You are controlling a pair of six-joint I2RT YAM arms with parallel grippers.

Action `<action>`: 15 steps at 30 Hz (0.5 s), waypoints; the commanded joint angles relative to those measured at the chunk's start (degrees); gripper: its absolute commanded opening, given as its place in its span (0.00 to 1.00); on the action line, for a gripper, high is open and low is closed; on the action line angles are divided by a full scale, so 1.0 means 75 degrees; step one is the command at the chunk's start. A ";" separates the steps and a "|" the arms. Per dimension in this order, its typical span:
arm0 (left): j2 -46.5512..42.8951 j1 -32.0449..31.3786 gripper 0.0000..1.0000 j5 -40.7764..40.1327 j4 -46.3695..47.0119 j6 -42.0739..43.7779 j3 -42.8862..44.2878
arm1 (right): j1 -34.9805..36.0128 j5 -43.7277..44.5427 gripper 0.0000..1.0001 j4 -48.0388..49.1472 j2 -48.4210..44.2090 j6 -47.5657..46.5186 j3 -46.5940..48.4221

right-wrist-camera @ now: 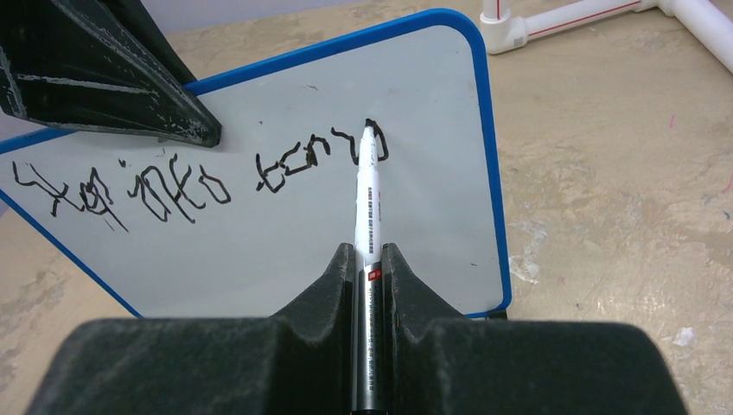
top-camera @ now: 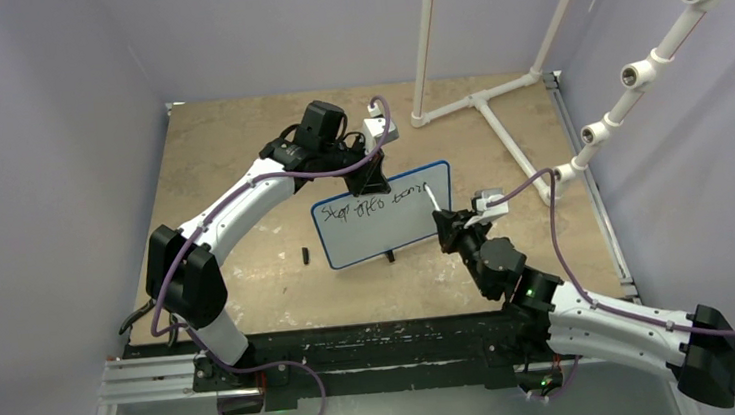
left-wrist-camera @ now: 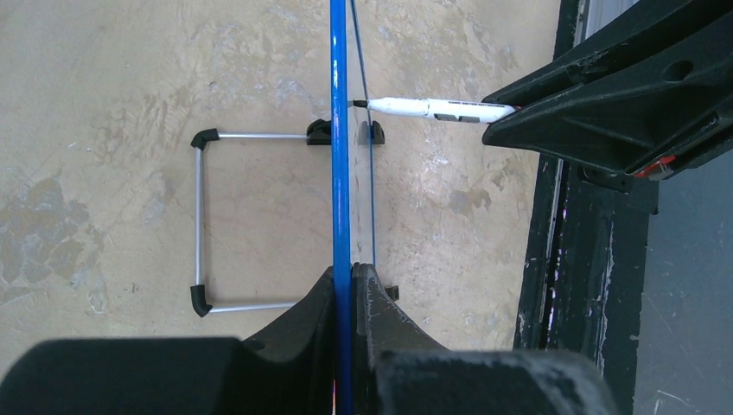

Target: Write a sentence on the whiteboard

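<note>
Two firm grips: left gripper pinches the board's top rim, sensibly, as it looks light, stiff and tippy; right gripper clamps the marker at the sentence's end.

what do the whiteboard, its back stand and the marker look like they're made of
Whiteboard: smooth white face, likely a coated sheet; its blue rim looks like plastic.
Back stand: thin silvery rod, probably metal wire, with black corner caps, perhaps rubber or plastic.
Marker: white barrel with printed text, likely plastic; the dark tip seems to be felt.
</note>
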 commanded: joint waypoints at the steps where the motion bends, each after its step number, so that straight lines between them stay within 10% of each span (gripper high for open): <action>1: -0.0112 -0.0072 0.00 0.0203 -0.0486 0.0238 -0.0197 | -0.0024 0.0074 0.00 0.0364 0.0042 -0.0116 0.0291; 15: -0.0113 -0.0076 0.00 0.0241 -0.0443 0.0228 -0.0230 | -0.0024 -0.0002 0.00 -0.0212 -0.0523 0.0054 0.0223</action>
